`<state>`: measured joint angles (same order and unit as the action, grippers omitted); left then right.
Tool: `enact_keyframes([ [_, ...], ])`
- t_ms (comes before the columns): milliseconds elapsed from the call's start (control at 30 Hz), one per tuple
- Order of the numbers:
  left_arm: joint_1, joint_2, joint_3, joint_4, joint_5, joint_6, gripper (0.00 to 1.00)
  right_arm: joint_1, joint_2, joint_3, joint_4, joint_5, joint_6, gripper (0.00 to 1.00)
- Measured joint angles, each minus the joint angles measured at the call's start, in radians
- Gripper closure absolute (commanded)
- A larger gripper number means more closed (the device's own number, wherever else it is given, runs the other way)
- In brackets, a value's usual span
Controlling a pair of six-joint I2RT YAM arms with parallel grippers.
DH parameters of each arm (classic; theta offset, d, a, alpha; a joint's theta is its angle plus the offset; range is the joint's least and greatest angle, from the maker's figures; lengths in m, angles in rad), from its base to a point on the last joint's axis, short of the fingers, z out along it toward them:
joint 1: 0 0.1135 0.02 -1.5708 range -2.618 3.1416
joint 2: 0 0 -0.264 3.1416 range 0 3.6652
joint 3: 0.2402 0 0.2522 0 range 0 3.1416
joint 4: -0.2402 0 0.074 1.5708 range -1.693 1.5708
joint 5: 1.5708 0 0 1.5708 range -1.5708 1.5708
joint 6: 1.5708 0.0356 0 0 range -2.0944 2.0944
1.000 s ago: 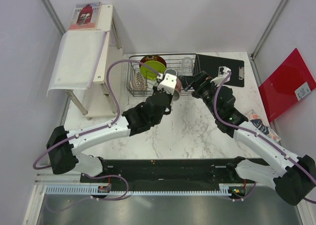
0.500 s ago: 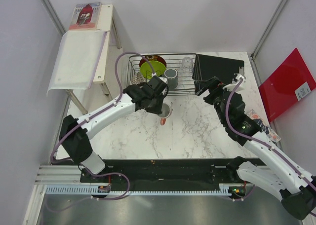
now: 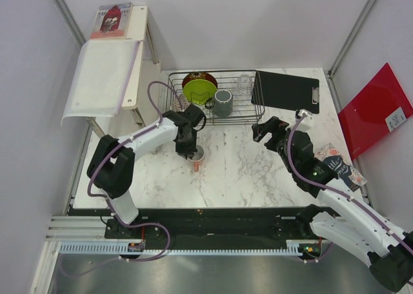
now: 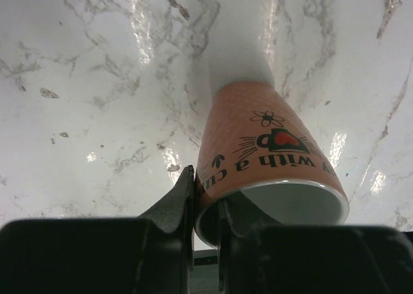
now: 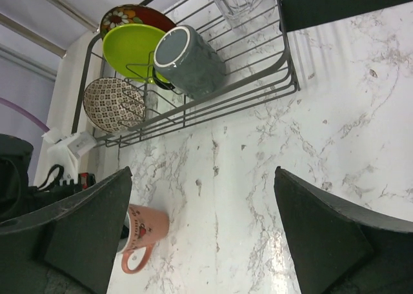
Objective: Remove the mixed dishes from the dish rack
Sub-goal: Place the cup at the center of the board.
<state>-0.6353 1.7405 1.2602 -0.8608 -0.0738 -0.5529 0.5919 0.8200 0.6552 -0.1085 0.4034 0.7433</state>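
Note:
My left gripper (image 3: 191, 149) is shut on the rim of the orange-red cup (image 3: 197, 160), one finger inside and one outside (image 4: 206, 204). The cup (image 4: 271, 146) stands low on the marble in front of the dish rack (image 3: 240, 117). In the rack are the lime-green plate (image 3: 199, 89), dark red bowl (image 3: 195, 77), small patterned bowl (image 3: 180, 104), dark grey mug (image 3: 223, 103) and clear glass (image 3: 243, 83). My right gripper (image 3: 263, 130) is open and empty (image 5: 203, 229) right of the rack's front; its view shows the mug (image 5: 193, 62), plate (image 5: 132, 49) and cup (image 5: 145, 233).
A black clipboard (image 3: 287, 91) lies flat at the rack's right end. A white shelf stand (image 3: 106, 75) is at the left. A red folder (image 3: 374, 113) and a printed packet (image 3: 339, 162) lie at the right.
My left gripper has carried the cup from the rack's front down and left to the marble. My right gripper has drawn back from the rack toward the near right.

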Motion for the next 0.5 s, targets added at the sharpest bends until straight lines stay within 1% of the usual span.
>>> enact_keyframes([
  [100,0.032,0.008,0.008,-0.003,0.003,0.0,0.98,0.0,-0.005,-0.016,-0.001,-0.007,-0.001,0.02],
  [233,0.04,0.05,0.058,-0.037,0.007,0.001,0.98,0.0,0.003,-0.021,-0.001,-0.014,-0.009,0.02],
  [267,0.04,0.056,0.067,-0.044,0.007,0.001,0.96,0.0,0.008,-0.021,0.0,-0.015,-0.012,0.02],
  [300,0.04,0.061,0.073,-0.05,0.007,0.002,0.9,0.0,0.013,-0.021,0.0,-0.015,-0.015,0.02],
  [467,0.04,0.063,0.077,-0.054,0.006,0.002,0.78,0.0,0.04,-0.021,0.0,-0.022,-0.025,0.02],
  [500,0.04,0.063,0.077,-0.054,0.006,0.002,0.67,0.0,0.044,-0.021,0.0,-0.024,-0.026,0.02],
])
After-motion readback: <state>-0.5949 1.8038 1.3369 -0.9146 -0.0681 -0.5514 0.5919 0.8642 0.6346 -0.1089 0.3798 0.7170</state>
